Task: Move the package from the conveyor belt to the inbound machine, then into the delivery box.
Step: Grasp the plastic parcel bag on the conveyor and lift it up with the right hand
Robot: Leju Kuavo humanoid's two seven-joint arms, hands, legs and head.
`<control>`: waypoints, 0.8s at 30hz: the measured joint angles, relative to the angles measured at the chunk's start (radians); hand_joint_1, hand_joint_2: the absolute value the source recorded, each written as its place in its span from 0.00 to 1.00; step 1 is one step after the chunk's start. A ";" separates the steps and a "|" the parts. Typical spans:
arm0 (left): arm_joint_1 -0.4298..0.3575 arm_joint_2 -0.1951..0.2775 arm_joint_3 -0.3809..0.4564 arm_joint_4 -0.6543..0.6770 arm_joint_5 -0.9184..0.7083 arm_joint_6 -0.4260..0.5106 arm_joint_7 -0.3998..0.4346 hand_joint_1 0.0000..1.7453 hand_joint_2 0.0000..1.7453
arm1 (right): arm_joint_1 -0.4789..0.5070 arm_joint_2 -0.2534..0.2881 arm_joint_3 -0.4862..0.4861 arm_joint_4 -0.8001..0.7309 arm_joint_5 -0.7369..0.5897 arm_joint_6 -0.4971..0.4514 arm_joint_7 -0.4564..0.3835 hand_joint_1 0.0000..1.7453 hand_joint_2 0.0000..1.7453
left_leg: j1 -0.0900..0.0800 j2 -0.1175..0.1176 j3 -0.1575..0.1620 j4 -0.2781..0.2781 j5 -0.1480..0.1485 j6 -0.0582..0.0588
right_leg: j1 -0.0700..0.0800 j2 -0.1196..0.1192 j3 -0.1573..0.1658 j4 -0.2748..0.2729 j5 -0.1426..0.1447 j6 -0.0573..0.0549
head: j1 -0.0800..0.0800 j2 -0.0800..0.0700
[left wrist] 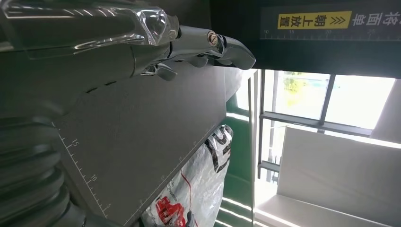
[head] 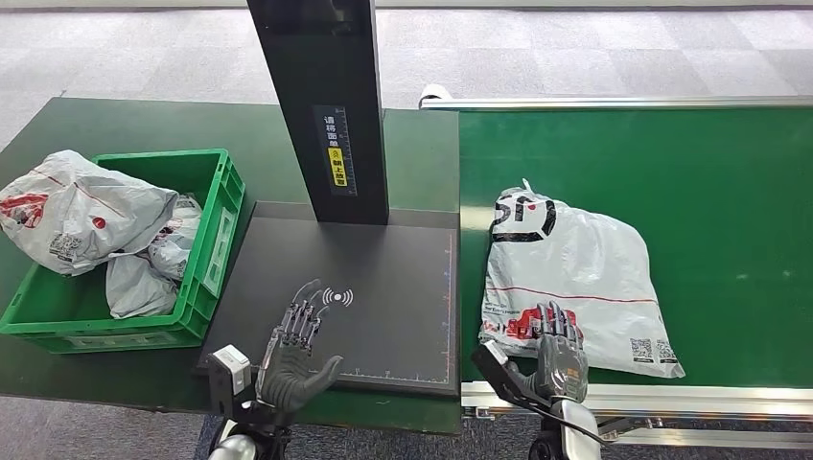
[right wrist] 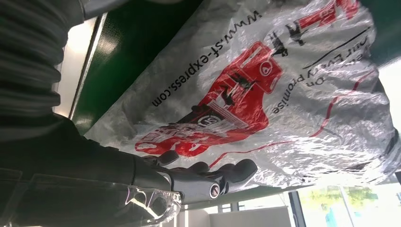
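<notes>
Green conveyor belt (head: 729, 192) bears the package (head: 575, 278), right robot hand (head: 559, 350) covering its near edge.

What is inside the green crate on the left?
The crate holds grey plastic packages with red print, heaped up; the top one hangs over the crate's rim. At least three show. The heap covers much of the crate's floor, so anything beneath cannot be seen.

the black post (head: 321, 105) of the scanning machine is cut off by the top edge of the head view. the right hand (head: 561, 356) covers part of the red print on the package (head: 575, 268), and whether its fingers grip the bag or just rest on it cannot be told. the bags (head: 86, 216) in the green crate (head: 216, 230) partly hide one another
</notes>
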 joint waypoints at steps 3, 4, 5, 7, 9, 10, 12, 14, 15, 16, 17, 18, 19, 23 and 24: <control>-0.004 0.000 0.000 0.004 0.001 0.000 0.000 0.00 1.00 | -0.001 -0.001 -0.003 0.008 0.011 -0.007 0.043 1.00 1.00 | 0.000 0.000 0.000 0.000 0.000 0.000 | 0.000 0.000 0.000 0.000 0.000 0.000 | 0.000 0.000; -0.006 0.000 0.000 0.004 0.001 0.000 0.000 0.00 1.00 | -0.002 -0.001 -0.004 0.011 0.015 -0.007 0.053 1.00 1.00 | 0.000 0.000 0.000 0.000 0.000 0.000 | 0.000 0.000 0.000 0.000 0.000 0.000 | 0.000 0.000; -0.007 0.000 0.000 0.004 0.001 0.000 0.000 0.00 1.00 | -0.003 -0.001 -0.006 0.013 0.016 -0.008 0.058 1.00 1.00 | 0.000 0.000 0.000 0.000 0.000 0.000 | 0.000 0.000 0.000 0.000 0.000 0.000 | 0.000 0.000; -0.007 0.000 0.000 0.004 0.002 0.001 0.000 0.00 1.00 | -0.004 -0.001 -0.009 0.017 0.013 -0.008 0.057 1.00 1.00 | 0.000 0.000 0.000 0.000 0.000 0.000 | 0.000 0.000 0.000 0.000 0.000 0.000 | 0.000 0.000; -0.006 0.001 0.001 0.004 0.005 0.005 0.000 0.00 1.00 | -0.005 -0.001 -0.010 0.019 0.005 -0.008 0.051 1.00 1.00 | 0.000 0.000 0.000 0.000 0.000 0.000 | 0.000 0.000 0.000 0.000 0.000 0.000 | 0.000 0.000; -0.006 0.002 0.002 0.004 0.006 0.008 0.000 0.00 1.00 | -0.007 0.000 -0.011 0.020 0.001 -0.007 0.048 1.00 1.00 | 0.000 0.000 0.000 0.000 0.000 0.000 | 0.000 0.000 0.000 0.000 0.000 0.000 | 0.000 0.000; -0.004 0.004 0.002 0.004 0.008 0.011 0.000 0.00 1.00 | -0.010 0.000 -0.011 0.020 -0.006 -0.006 0.045 1.00 1.00 | 0.000 0.000 0.000 0.000 0.000 0.000 | 0.000 0.000 0.000 0.000 0.000 0.000 | 0.000 0.000; -0.003 0.005 0.003 0.004 0.009 0.012 0.000 0.00 1.00 | -0.013 0.001 -0.011 0.020 -0.009 -0.005 0.042 1.00 1.00 | 0.000 0.000 0.000 0.000 0.000 0.000 | 0.000 0.000 0.000 0.000 0.000 0.000 | 0.000 0.000; -0.002 0.006 0.004 0.004 0.009 0.013 0.000 0.00 1.00 | -0.014 0.001 -0.012 0.020 -0.010 -0.004 0.041 1.00 1.00 | 0.000 0.000 0.000 0.000 0.000 0.000 | 0.000 0.000 0.000 0.000 0.000 0.000 | 0.000 0.000; -0.001 0.007 0.004 0.004 0.009 0.013 0.000 0.00 1.00 | -0.014 0.001 -0.012 0.020 -0.012 -0.004 0.039 1.00 1.00 | 0.000 0.000 0.000 0.000 0.000 0.000 | 0.000 0.000 0.000 0.000 0.000 0.000 | 0.000 0.000; 0.000 0.007 0.005 0.004 0.009 0.014 0.000 0.00 1.00 | -0.015 0.001 -0.012 0.020 -0.014 -0.002 0.038 1.00 1.00 | 0.000 0.000 0.000 0.000 0.000 0.000 | 0.000 0.000 0.000 0.000 0.000 0.000 | 0.000 0.000; 0.001 0.008 0.006 0.004 0.010 0.014 0.000 0.00 1.00 | -0.015 0.001 -0.011 0.020 -0.016 -0.002 0.037 1.00 1.00 | 0.000 0.000 0.000 0.000 0.000 0.000 | 0.000 0.000 0.000 0.000 0.000 0.000 | 0.000 0.000; 0.002 0.008 0.007 0.004 0.010 0.015 0.000 0.00 1.00 | -0.015 0.001 -0.011 0.020 -0.019 -0.001 0.036 1.00 1.00 | 0.000 0.000 0.000 0.000 0.000 0.000 | 0.000 0.000 0.000 0.000 0.000 0.000 | 0.000 0.000; 0.005 0.008 0.008 0.003 0.012 0.016 -0.001 0.00 1.00 | -0.016 0.002 -0.012 0.020 -0.061 0.016 0.007 1.00 1.00 | 0.000 0.000 0.000 0.000 0.000 0.000 | 0.000 0.000 0.000 0.000 0.000 0.000 | 0.000 0.000; 0.006 0.008 0.008 0.003 0.012 0.017 -0.002 0.00 1.00 | -0.017 0.004 -0.012 0.018 -0.093 0.032 -0.017 1.00 1.00 | 0.000 0.000 0.000 0.000 0.000 0.000 | 0.000 0.000 0.000 0.000 0.000 0.000 | 0.000 0.000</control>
